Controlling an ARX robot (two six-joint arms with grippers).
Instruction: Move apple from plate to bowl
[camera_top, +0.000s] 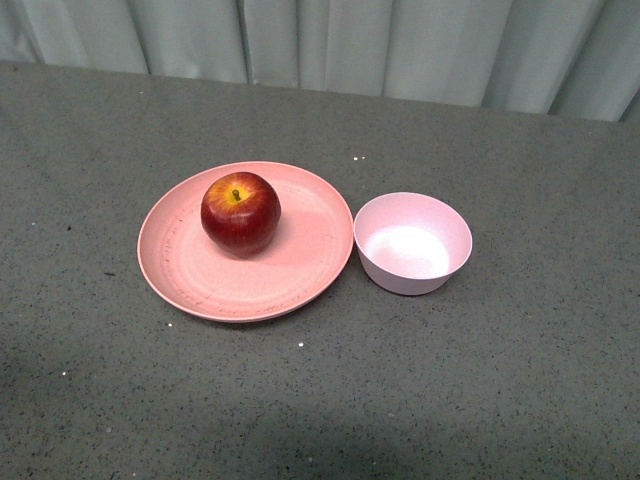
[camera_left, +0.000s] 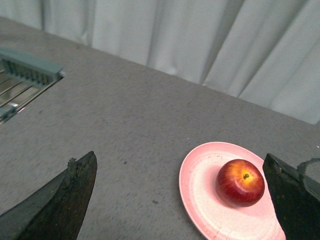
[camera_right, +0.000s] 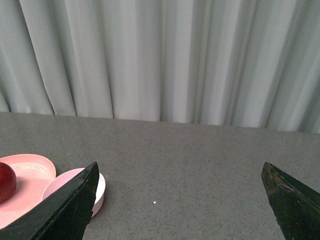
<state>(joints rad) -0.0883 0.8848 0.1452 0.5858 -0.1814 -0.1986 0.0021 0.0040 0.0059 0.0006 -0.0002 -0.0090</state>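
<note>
Apple (camera_top: 240, 212) sits stem up on the plate (camera_top: 190, 275), left of its centre. Bowl (camera_top: 412, 245) stands just beside the plate. Left gripper (camera_left: 178, 159) and right gripper (camera_right: 178, 166): jaws wide apart, holding nothing.

The right gripper (camera_right: 179, 166) is wide open, its two dark, rough-edged fingers (camera_right: 70, 210) far apart with only bare bench between them. The bench (camera_right: 200, 160) is grey and finely speckled, with one tiny white fleck (camera_right: 154, 202) on it. Behind it hangs a pale, pleated curtain (camera_right: 160, 60). Off to one edge sits a pink plate (camera_right: 30, 175) with a dark red apple (camera_right: 6, 182) on it, cut off by the frame. A paler pink bowl (camera_right: 60, 184) stands just beside the plate, partly hidden behind one finger.
</note>
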